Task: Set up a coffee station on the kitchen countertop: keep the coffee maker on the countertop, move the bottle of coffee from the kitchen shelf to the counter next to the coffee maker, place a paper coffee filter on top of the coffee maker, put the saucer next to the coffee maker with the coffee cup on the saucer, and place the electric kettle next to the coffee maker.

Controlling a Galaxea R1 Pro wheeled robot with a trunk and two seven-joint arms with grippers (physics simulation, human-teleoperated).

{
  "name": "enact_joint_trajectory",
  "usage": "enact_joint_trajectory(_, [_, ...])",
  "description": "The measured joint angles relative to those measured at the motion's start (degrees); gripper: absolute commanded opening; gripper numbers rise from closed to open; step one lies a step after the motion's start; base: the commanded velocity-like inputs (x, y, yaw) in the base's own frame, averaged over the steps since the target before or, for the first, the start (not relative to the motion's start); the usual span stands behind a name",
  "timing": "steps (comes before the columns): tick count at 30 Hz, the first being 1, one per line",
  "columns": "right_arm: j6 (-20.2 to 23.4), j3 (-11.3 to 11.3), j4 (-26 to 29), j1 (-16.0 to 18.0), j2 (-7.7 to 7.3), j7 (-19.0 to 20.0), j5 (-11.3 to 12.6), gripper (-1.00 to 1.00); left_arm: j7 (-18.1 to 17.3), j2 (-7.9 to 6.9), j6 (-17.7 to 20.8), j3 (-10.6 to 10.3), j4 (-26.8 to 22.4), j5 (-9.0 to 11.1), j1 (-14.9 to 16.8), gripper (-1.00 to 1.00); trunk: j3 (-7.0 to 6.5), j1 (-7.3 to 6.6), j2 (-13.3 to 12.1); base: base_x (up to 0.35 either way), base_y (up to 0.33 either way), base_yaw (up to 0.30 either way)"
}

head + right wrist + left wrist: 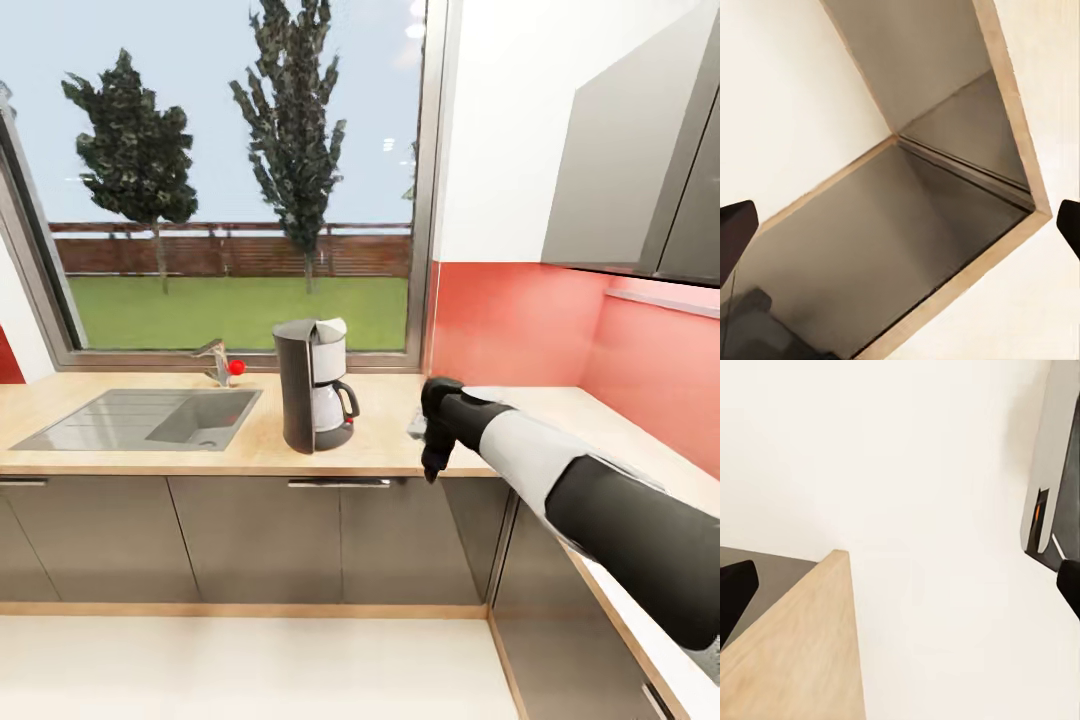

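The dark grey coffee maker with a glass carafe stands upright on the wooden countertop, just right of the sink. My right gripper hangs at the counter's front edge, pointing down, about a hand's width to the right of the coffee maker and touching nothing. In the right wrist view its dark fingertips sit far apart with nothing between them, so the right gripper is open. The left gripper is open too, its fingertips at the picture's edges over a wooden counter edge.
A steel sink with a faucet lies at the counter's left under a large window. Grey base cabinets line the front. The counter turns along the red right wall, under grey wall cabinets.
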State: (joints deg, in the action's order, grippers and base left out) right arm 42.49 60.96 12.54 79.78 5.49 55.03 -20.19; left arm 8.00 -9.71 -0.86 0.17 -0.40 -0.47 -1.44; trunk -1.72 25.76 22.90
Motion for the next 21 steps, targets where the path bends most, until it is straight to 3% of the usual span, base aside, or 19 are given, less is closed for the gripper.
enact_joint_trajectory(5, [-4.29,-0.20,-0.14,-8.94,-0.05,-4.63,1.83,1.00,-0.04,0.18,0.00,-0.06,-1.78,-0.05,0.02,1.00,-0.01,0.01,-0.02,0.000,0.000,0.000])
enact_joint_trajectory(8, [-6.87,-0.22,-0.24,-13.57,-0.40,-6.53,6.18,1.00,-0.03,0.22,-0.02,-0.07,-2.69,-0.03,0.01,1.00,-0.01,0.01,-0.02,0.000,0.000,0.000])
enact_joint_trajectory(12, [-16.73,-0.11,-1.03,-21.67,-2.36,-14.22,14.96,1.00,-0.04,0.22,-0.11,-0.07,-3.70,-0.01,0.05,1.00,0.00,0.00,-0.01,0.000,0.000,0.000])
enact_joint_trajectory(17, [-25.93,-0.51,-4.09,-28.24,-2.72,-22.90,22.78,1.00,0.02,0.22,-0.18,-0.02,-5.31,-0.01,0.01,1.00,-0.01,0.01,-0.02,0.000,0.000,0.000])
enact_joint_trajectory(20, [-29.48,-0.74,-6.72,-31.80,-2.69,-29.17,29.42,1.00,0.03,0.26,-0.20,0.00,-5.85,0.05,0.00,1.00,-0.01,0.00,-0.01,0.000,0.000,0.000])
enact_joint_trajectory(21, [-30.63,-0.71,-7.47,-33.24,-2.69,-31.67,32.64,1.00,0.03,0.29,-0.20,0.00,-6.03,0.07,0.00,1.00,-0.01,0.00,-0.01,0.000,0.000,0.000])
